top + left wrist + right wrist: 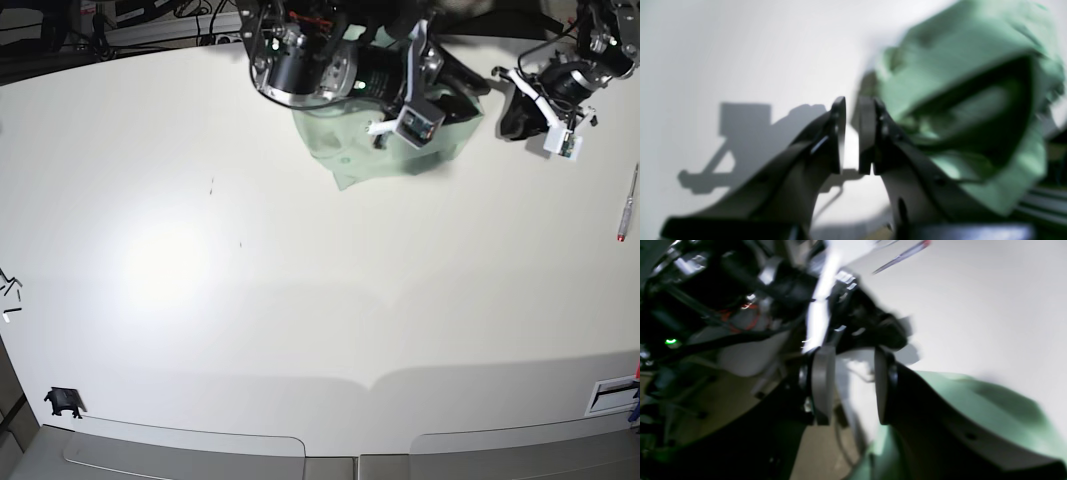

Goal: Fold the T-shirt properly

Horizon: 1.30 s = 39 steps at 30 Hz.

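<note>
Mint-green T-shirt (350,150) lies crumpled; left hand (851,140) and right hand (850,386) seemingly released.

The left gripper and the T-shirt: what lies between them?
In the base view, only bare table lies between the left gripper and the T-shirt.

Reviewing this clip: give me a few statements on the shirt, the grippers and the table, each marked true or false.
1. The T-shirt lies bunched near the table's far edge. True.
2. The left gripper is clamped on the shirt. False: its fingers stand slightly apart with bare table between them.
3. A red-tipped pen lies near the table's edge. True.
4. The right gripper is shut tight. False: its fingers have a clear gap, holding nothing.
5. The shirt is folded into a flat rectangle. False: it is a crumpled heap.
</note>
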### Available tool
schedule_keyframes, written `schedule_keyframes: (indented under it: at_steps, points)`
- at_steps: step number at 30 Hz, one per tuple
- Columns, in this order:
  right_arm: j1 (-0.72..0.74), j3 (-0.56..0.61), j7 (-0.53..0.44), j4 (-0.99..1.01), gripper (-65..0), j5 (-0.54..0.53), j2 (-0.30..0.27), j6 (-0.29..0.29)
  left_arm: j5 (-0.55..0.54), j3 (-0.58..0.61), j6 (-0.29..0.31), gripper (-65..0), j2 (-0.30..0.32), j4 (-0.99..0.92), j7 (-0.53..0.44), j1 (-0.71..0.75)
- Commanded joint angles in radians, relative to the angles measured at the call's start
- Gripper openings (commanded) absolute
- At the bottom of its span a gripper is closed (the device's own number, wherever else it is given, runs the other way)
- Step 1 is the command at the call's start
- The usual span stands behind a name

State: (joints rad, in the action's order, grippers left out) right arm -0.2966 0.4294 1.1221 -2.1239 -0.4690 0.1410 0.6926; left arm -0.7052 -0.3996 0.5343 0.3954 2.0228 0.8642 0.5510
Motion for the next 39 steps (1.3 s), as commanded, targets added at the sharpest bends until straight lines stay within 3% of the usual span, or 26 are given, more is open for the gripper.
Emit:
schedule_keyframes:
  at_steps: [1,5,8,14,18,20,23,28,39]
  points:
    - [0.006,-0.022,-0.026,-0.025,-46.1,-0.008,0.005,0.006,-0.042,-0.005,0.033,-56.9,0.006,0.021,-0.003,0.001]
    - [-0.011,-0.179,-0.023,-0.042,-46.1,-0.024,-0.021,0.006,-0.149,-0.005,0.114,-48.2,0.004,0.021,0.072,0.001]
    - [-0.047,-0.32,0.004,-0.066,-46.1,-0.099,-0.055,0.006,-0.217,-0.005,0.152,-47.1,0.004,0.021,0.108,0.001]
    - [-0.187,-0.586,0.095,-0.127,-45.6,-0.305,-0.107,0.006,-0.229,-0.005,0.151,-47.1,0.004,0.021,0.108,0.0]
    - [-0.276,-0.715,0.083,-0.13,-31.1,-0.319,-0.145,0.006,-0.228,-0.005,0.151,-47.1,0.004,0.021,0.108,0.0]
    - [-0.308,-0.758,0.03,-0.124,-27.5,-0.285,-0.169,0.006,-0.229,-0.005,0.151,-47.1,0.004,0.021,0.108,0.0]
    - [-0.319,-0.796,-0.031,-0.09,-27.5,-0.229,-0.19,0.006,-0.229,-0.005,0.151,-47.1,0.004,0.021,0.108,0.0]
    - [-0.307,-0.8,-0.096,-0.002,-27.5,-0.229,-0.193,0.006,-0.228,-0.005,0.152,-47.1,0.004,0.021,0.108,0.0]
    - [-0.209,-0.753,-0.075,0.161,-28.5,-0.23,-0.193,0.006,-0.228,-0.005,0.151,-47.1,0.004,0.021,0.105,0.0]
